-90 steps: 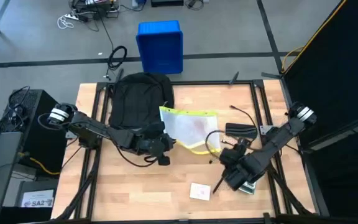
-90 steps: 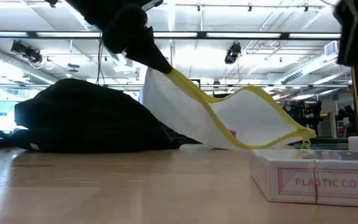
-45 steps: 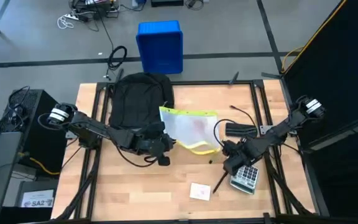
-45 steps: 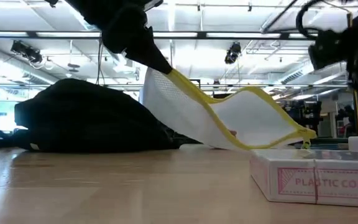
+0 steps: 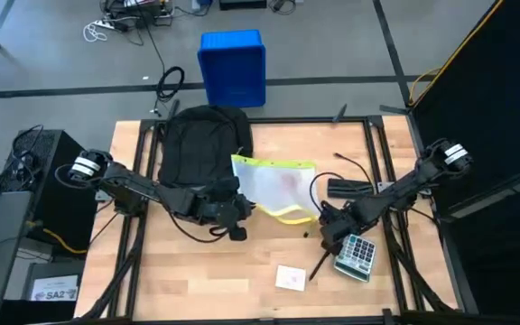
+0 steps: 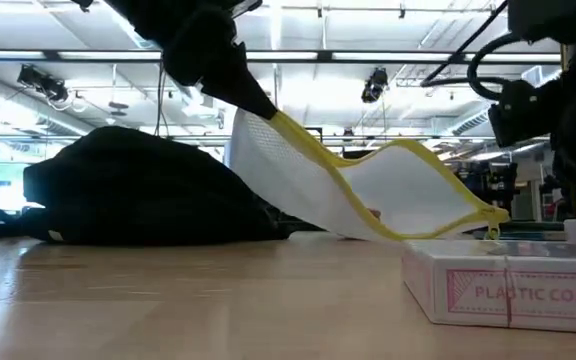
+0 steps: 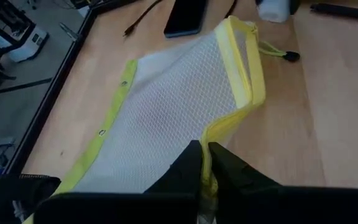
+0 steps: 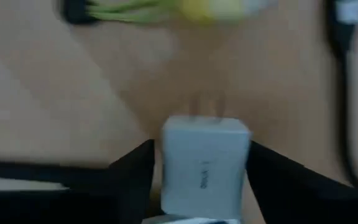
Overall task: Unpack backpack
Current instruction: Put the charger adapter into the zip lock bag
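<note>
The black backpack point(image 5: 201, 144) lies flat at the table's far left, seen also in the low view point(image 6: 138, 200). A white mesh pouch with yellow edging point(image 5: 276, 185) lies beside it toward the right. My left gripper point(image 5: 239, 206) is shut on the pouch's near edge and holds that end raised point(image 6: 268, 112). My right gripper point(image 5: 328, 230) hovers near the pouch's near right corner. It is shut on a small white plug block point(image 8: 205, 165). My left gripper pinches the pouch's yellow-bound edge point(image 7: 211, 134) between its two fingers. That end is lifted off the table. The pouch slopes down from the fingers, and its far yellow end point(image 6: 483, 215) rests on the table. My right gripper holds the white plug block by two opposite sides point(image 8: 166, 168), one dark finger on each. The block's prongs point(image 8: 205, 102) point away from the wrist toward the table. Whether the block is clear of the table cannot be told.
A grey calculator point(image 5: 357, 255), a black pen point(image 5: 319, 268) and a white-and-pink card box point(image 5: 290, 277) lie on the near right of the table. A black flat device point(image 5: 348, 188) and a cable lie right of the pouch. A blue bin point(image 5: 233, 68) stands beyond the far edge.
My right gripper has drawn back from over the calculator toward the far edge and the pouch, uncovering the calculator. The pouch stays as it was.
</note>
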